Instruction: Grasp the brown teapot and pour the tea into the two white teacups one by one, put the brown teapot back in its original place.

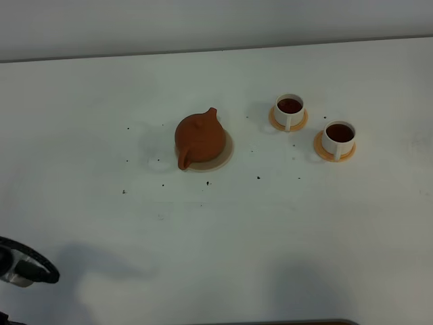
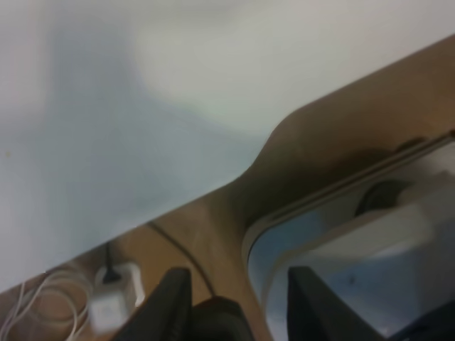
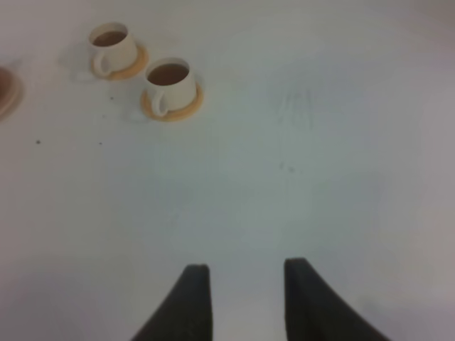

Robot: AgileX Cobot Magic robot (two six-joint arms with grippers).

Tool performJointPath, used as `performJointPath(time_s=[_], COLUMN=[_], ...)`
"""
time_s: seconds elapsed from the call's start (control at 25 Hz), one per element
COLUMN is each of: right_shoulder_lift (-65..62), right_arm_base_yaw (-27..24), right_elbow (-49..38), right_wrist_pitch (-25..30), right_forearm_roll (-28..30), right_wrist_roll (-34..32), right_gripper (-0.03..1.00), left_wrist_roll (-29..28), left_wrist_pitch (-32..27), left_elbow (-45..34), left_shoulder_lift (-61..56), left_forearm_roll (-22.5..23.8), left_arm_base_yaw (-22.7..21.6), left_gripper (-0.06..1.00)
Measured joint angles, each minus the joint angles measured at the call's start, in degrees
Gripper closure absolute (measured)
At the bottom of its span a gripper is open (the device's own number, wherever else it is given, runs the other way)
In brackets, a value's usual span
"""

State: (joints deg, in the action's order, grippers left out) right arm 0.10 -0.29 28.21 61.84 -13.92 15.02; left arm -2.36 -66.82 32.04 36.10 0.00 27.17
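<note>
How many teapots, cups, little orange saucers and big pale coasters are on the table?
Brown teapot: 1
White teacups, both with dark tea inside: 2
Orange saucers under the cups: 2
Pale coaster under the teapot: 1
Total: 6

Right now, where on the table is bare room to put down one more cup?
Free: the wide near strip in front of the brown teapot, and the far left. Crowded: the right rear, where the two white teacups sit close together. Small dark specks dot the middle.
</note>
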Motion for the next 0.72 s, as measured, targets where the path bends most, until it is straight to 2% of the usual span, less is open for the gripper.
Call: performJointPath(time_s=[0.16, 0.32, 0.72], right_shoulder_lift=[0.0, 0.0, 0.0], right_arm_base_yaw=[0.0, 0.0, 0.0], right_elbow=[0.0, 0.0, 0.0], right_wrist_pitch=[0.0, 0.0, 0.0], right_forearm_roll=[0.0, 0.0, 0.0], right_wrist_roll=[0.0, 0.0, 0.0], right_gripper=[0.73, 0.73, 0.73], left_wrist_roll=[0.17, 0.16, 0.23], left_wrist_pitch=[1.11, 4.69, 5.41], left_elbow=[-0.44, -2.21, -2.57], left_shoulder_lift=[-2.92, -3.69, -3.74], left_forearm_roll=[0.32, 0.58, 0.58], left_arm_base_yaw=[0.0, 0.0, 0.0], left_gripper=[0.62, 0.62, 0.62])
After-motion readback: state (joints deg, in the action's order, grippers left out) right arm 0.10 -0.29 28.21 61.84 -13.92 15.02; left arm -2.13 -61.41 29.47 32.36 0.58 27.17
